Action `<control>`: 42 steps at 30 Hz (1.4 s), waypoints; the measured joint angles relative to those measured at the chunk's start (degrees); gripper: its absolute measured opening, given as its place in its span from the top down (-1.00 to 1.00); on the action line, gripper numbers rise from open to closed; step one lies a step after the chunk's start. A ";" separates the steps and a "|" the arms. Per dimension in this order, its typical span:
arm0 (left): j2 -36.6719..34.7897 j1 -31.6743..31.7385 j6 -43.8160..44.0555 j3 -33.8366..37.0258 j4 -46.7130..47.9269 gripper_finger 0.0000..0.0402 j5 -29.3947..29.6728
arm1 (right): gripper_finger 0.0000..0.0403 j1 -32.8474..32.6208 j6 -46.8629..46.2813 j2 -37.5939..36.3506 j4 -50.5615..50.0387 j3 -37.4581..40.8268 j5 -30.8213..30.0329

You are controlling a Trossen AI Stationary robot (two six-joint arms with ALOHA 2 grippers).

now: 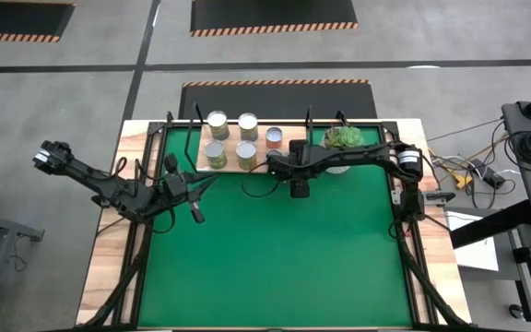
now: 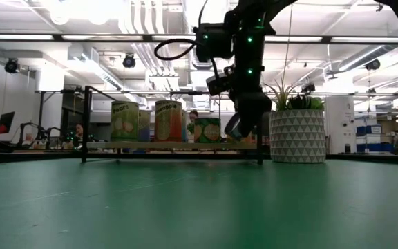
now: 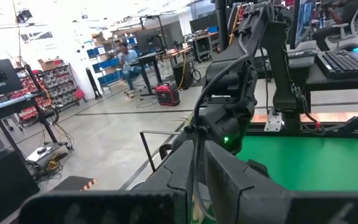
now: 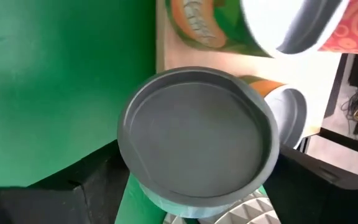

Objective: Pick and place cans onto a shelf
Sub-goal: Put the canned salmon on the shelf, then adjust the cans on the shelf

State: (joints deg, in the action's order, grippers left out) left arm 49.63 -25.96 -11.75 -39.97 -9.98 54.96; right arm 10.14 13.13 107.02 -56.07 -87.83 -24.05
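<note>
Green mat [image 1: 275, 249] mostly bare — at least six cans [image 1: 218, 121] on shelf [image 1: 203, 159]. Right gripper [image 4: 194, 186], fingers wide around another can [image 4: 197, 149] at shelf's right end — placing; next, lift clear. Left gripper [image 1: 194, 215] shut, empty, waiting left.

Our count of what sits on the table

We count five cans [image 1: 218, 120] in plain sight from above, all on one shelf [image 1: 203, 159], at least one more partly hidden there, and another can [image 4: 197, 148] between the right gripper's [image 1: 300, 188] spread fingers. We also see one potted plant [image 1: 342, 137], one green mat [image 1: 275, 249] and two arms.
</note>
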 joint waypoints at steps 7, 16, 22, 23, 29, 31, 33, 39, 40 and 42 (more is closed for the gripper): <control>0.00 0.00 0.00 0.00 -0.02 0.90 0.00 | -0.71 1.62 -1.87 0.00 1.48 0.00 -0.01; 0.00 0.00 0.02 -0.17 0.20 0.90 0.00 | -0.72 1.90 -1.58 -0.31 1.13 0.00 0.04; 0.00 0.00 0.02 -0.20 0.24 0.90 0.00 | -0.70 1.66 -0.18 -0.42 0.57 -0.11 0.01; 0.00 0.00 0.02 -0.20 0.24 0.90 0.00 | -0.69 1.61 -0.08 -0.42 0.11 -0.42 0.00; 0.00 0.00 0.02 -0.26 0.22 0.90 0.00 | -0.62 0.89 -0.08 -0.52 -4.60 -5.40 0.01; 0.00 0.00 0.02 -0.26 0.24 0.90 0.00 | -0.62 0.85 -0.08 -0.52 -5.81 -7.34 0.01; 0.00 0.00 0.02 -0.27 0.22 0.90 0.00 | -0.61 0.85 -0.08 -0.52 -6.76 -9.13 0.01; 0.00 0.00 0.02 -0.28 0.20 0.90 0.00 | -0.25 0.98 2.03 -0.52 -7.90 -14.17 -0.01; 0.00 0.00 0.02 -0.28 0.20 0.90 0.00 | -0.15 1.02 2.78 -0.52 -7.81 -14.95 -0.01; 0.00 0.00 0.04 -0.28 0.15 0.90 0.00 | 0.06 1.00 3.38 -0.52 -7.63 -16.66 -0.02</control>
State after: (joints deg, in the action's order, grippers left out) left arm 49.63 -25.96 -11.71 -40.25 -9.82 54.96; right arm 11.14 16.52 106.50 -63.70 -104.49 -24.06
